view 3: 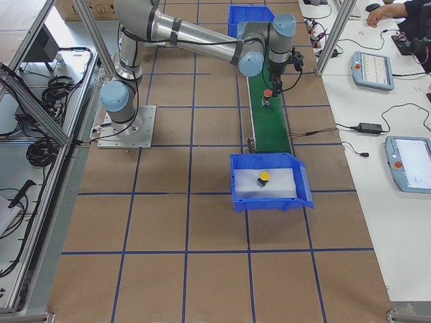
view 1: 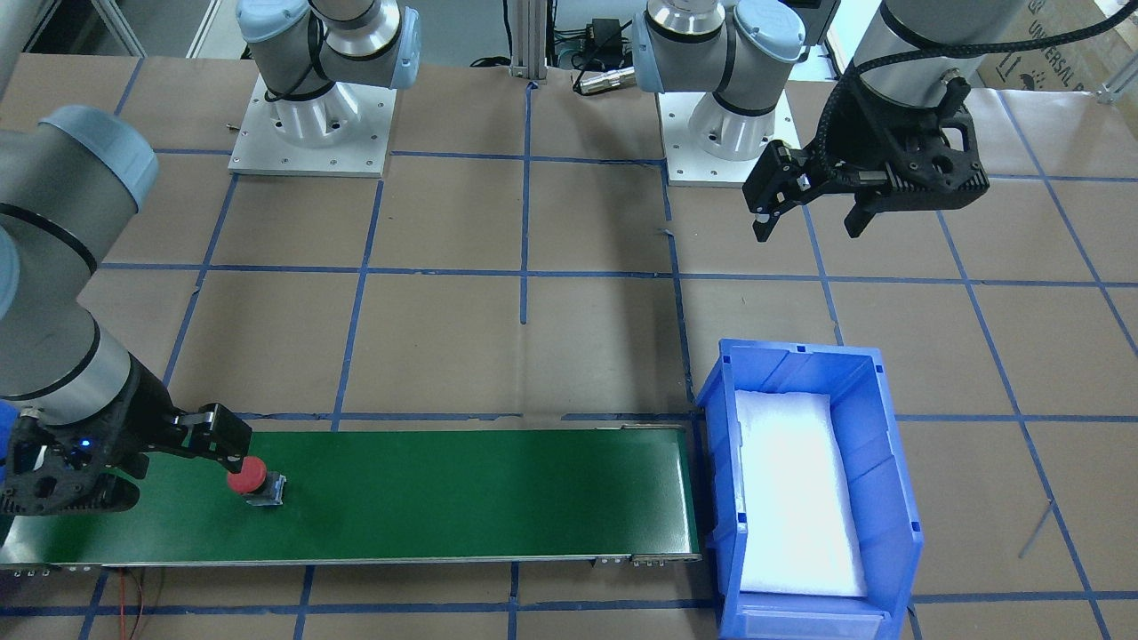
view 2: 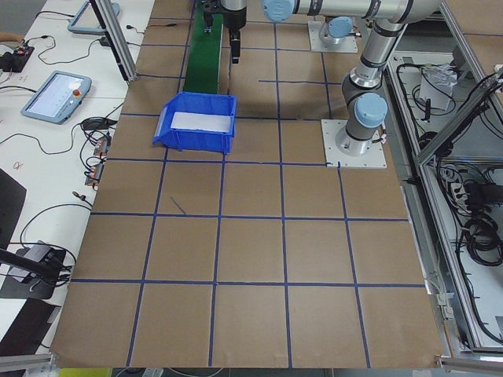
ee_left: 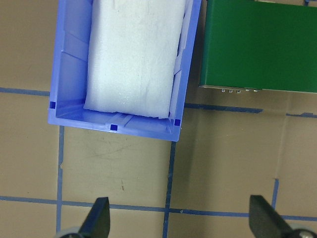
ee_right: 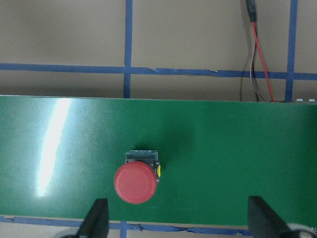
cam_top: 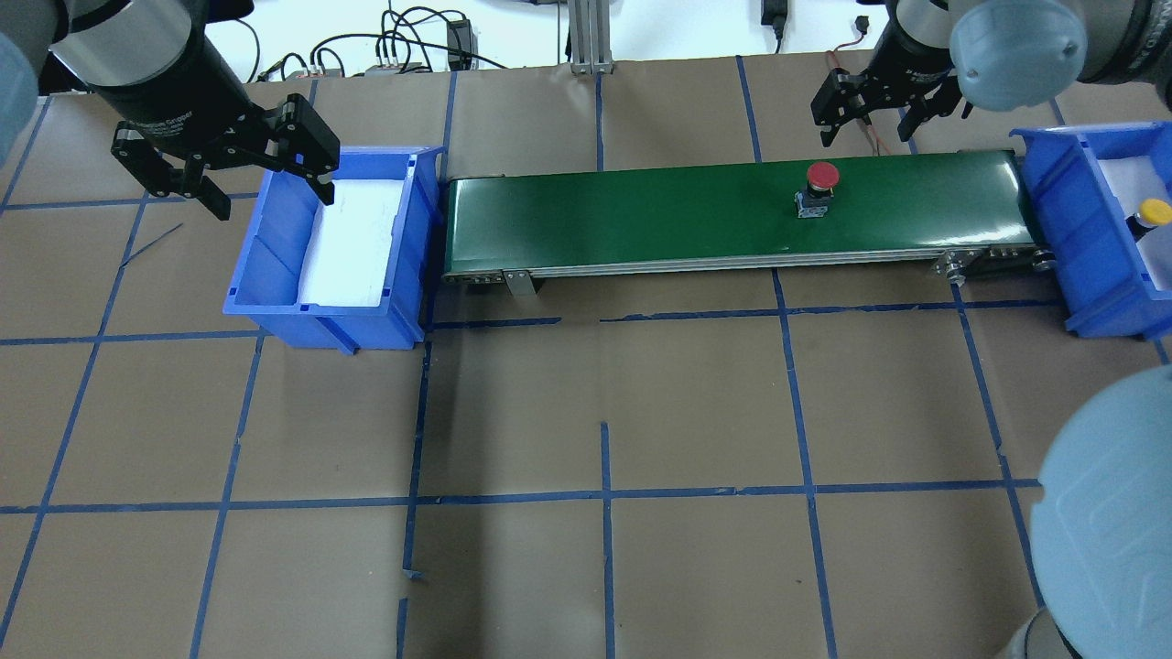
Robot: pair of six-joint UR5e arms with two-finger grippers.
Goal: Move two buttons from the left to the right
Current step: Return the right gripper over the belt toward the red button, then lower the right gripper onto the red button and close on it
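Note:
The red button (cam_top: pixel 820 186) stands upright on the green conveyor belt (cam_top: pixel 641 215), toward its right end. It also shows in the front view (view 1: pixel 250 480) and in the right wrist view (ee_right: pixel 134 182). The yellow button (cam_top: pixel 1155 215) lies in the right blue bin (cam_top: pixel 1053 183), also seen from the right side (view 3: pixel 264 178). My right gripper (cam_top: pixel 868 128) is open and empty, raised close to the red button and not touching it; its fingertips (ee_right: pixel 96 218) frame the belt. My left gripper (cam_top: pixel 273 199) is open and empty, above the table beside the left blue bin (cam_top: pixel 265 275).
The left bin holds only a white foam pad (ee_left: pixel 133 54). The belt runs between the two bins. A red and black cable (ee_right: pixel 257 59) lies on the brown paper table beyond the belt. Both arm bases (view 1: pixel 311 124) stand at the robot's side of the table.

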